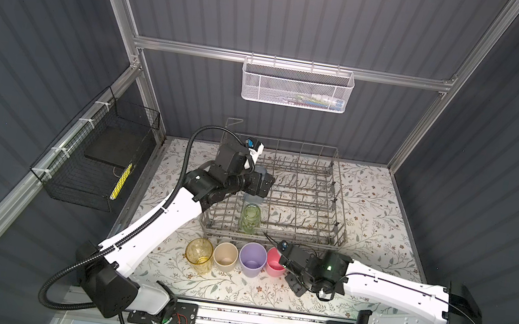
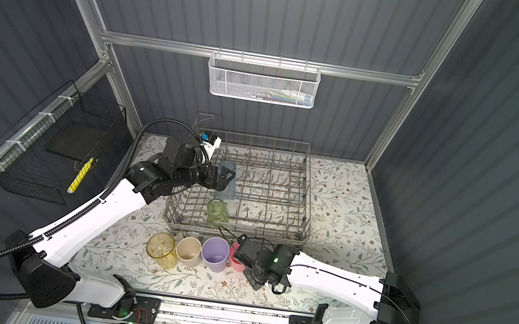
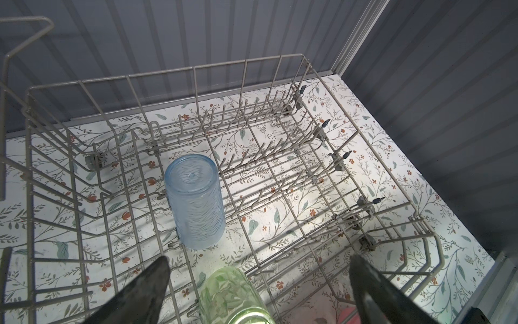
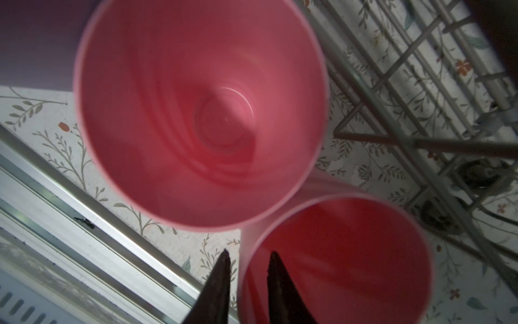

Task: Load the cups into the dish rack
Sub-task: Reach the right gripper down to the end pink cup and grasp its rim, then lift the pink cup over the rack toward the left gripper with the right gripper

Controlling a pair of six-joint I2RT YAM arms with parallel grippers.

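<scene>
Right-wrist only: second pink cup point(image 4: 350, 252).
Right gripper point(image 4: 249, 252): narrow, astride its rim; grip unclear.
Left gripper point(image 3: 259, 258): wide, empty; open dish rack point(image 3: 246, 63) floor beyond.

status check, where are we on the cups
Left gripper open above rack; blue cup and green cup in. Right gripper astride pink cup rim, not clamped yet. Second pink cup close beside it; yellow cup, beige cup, lavender cup waiting.
</scene>
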